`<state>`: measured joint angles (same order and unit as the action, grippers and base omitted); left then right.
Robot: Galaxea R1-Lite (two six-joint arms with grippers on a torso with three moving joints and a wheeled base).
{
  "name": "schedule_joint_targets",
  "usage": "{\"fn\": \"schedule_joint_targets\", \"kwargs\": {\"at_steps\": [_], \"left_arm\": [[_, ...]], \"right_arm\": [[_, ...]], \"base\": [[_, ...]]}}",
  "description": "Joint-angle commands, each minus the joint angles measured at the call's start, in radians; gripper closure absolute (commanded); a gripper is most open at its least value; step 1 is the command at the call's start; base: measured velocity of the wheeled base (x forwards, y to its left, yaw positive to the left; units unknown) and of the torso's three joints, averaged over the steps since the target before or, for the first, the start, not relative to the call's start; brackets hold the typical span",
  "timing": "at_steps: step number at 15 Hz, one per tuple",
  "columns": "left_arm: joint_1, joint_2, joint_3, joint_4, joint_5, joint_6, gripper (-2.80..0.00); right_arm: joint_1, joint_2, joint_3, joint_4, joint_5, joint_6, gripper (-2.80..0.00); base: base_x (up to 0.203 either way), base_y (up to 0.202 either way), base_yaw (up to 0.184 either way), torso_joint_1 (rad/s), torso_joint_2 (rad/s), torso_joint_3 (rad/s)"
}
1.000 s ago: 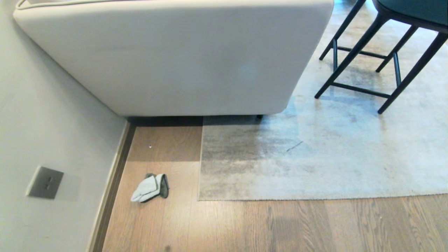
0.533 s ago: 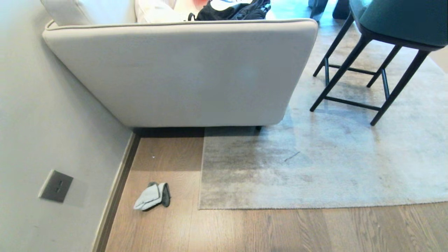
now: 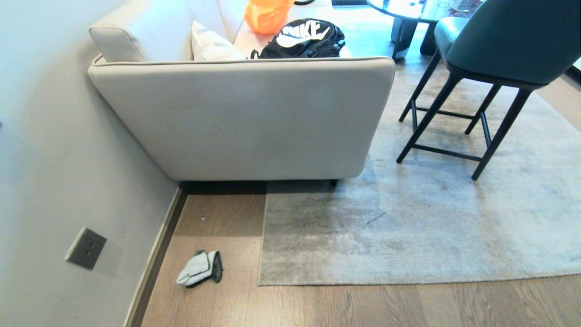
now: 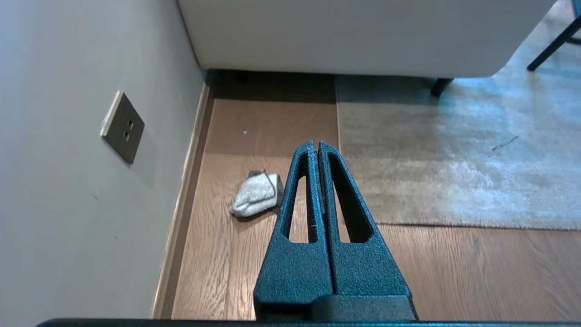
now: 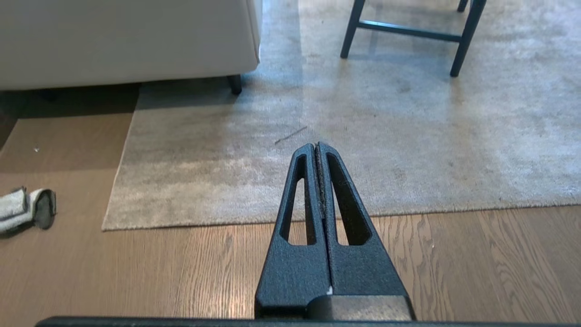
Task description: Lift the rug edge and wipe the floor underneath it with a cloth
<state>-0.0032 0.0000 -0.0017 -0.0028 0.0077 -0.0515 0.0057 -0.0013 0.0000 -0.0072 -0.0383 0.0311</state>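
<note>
Wood floor (image 3: 345, 304) ran beside the wall. On it lay the cloth (image 3: 199, 269), just left of the rug edge (image 3: 262, 254). Left pincer (image 4: 316, 146) and right pincer (image 5: 316, 146) hung above, both squeezed closed, holding nothing.

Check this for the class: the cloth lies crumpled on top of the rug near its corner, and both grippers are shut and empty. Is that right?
Not quite. The cloth lies on the bare floor between the wall and the rug edge, not on the rug; the head view shows this. The left gripper and right gripper are indeed shut and empty.
</note>
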Motion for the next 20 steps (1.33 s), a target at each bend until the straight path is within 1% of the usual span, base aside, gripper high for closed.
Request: {"fn": "schedule_joint_targets", "kwargs": {"at_steps": [1,14,20], "left_arm": [[0.0,0.0,0.0,0.0,0.001,-0.001,0.0],[0.0,0.0,0.0,0.0,0.003,-0.005,0.0],[0.0,0.0,0.0,0.0,0.003,-0.007,0.0]], "right_arm": [[0.0,0.001,0.0,0.0,0.0,0.0,0.0],[0.0,0.001,0.0,0.0,0.0,0.001,0.0],[0.0,0.001,0.0,0.0,0.0,0.001,0.0]], "base": [[0.0,0.0,0.0,-0.002,0.01,0.207],[0.0,0.0,0.0,0.001,0.0,0.201],[0.0,0.0,0.0,0.0,0.0,0.0]]}}
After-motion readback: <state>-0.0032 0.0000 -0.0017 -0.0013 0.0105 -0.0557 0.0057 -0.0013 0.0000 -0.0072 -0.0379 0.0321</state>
